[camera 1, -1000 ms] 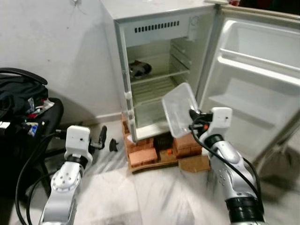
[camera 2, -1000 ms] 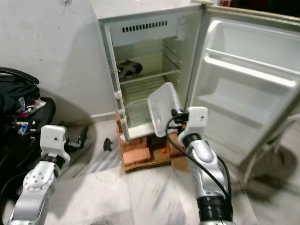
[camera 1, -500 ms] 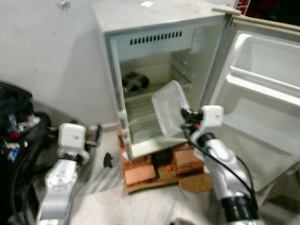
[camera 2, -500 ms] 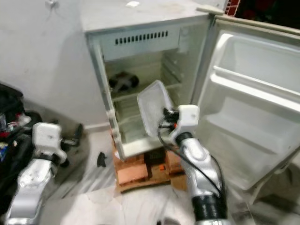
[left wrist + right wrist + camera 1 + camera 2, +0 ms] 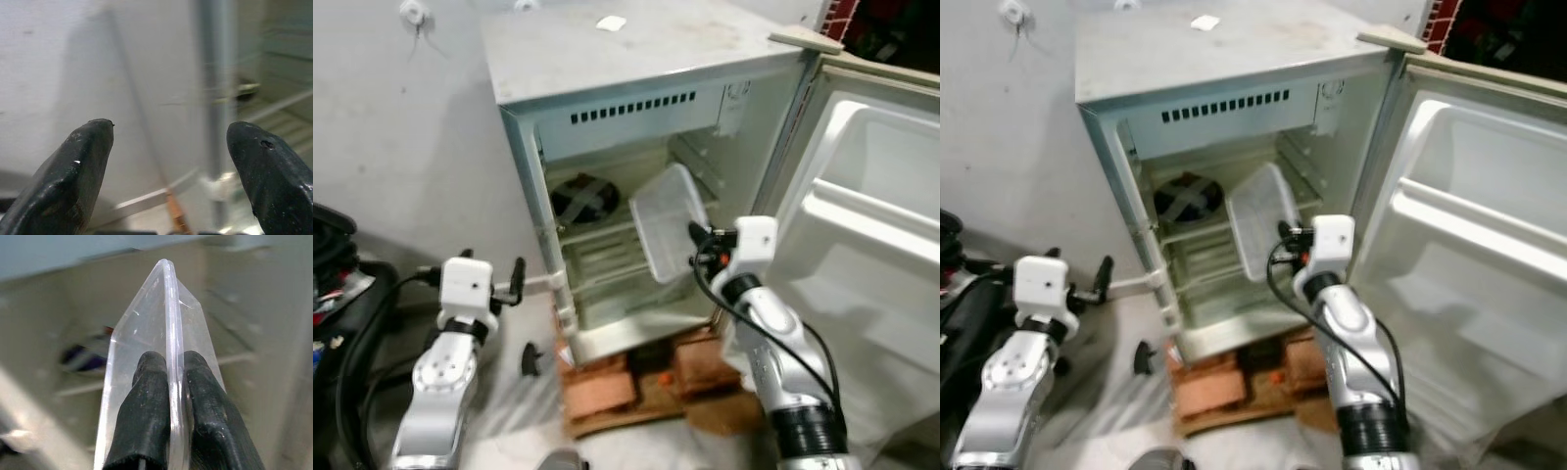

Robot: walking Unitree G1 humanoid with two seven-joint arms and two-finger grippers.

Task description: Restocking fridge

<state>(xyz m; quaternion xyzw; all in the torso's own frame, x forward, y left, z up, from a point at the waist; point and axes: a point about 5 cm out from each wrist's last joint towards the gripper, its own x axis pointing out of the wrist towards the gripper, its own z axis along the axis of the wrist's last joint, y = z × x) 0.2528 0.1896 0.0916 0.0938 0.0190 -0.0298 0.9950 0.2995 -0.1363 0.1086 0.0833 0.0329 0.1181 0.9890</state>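
Your right tool [image 5: 697, 238] is pinching the rim of a clear plastic container [image 5: 667, 233], both black fingers [image 5: 149, 401] pressed flat against either side of its thin edge. The container hangs tilted, its long axis running up and away from the tool toward the fridge [image 5: 636, 186] opening, and its far end sits just at the mouth of the cabinet, level with the wire shelf [image 5: 607, 230]. On that same shelf, deeper in and toward your left, lies a dark round item [image 5: 583, 196]; it is too blurred to identify. The relation that matters now: the free shelf space lies straight ahead of the right tool, so a forward push with the container levelled out looks like the way in, keeping clear of the dark item. The door [image 5: 862, 235] stands open on your right. Your left tool [image 5: 166, 161] is spread wide and holding nothing, low beside the fridge's left wall, well away from the container.
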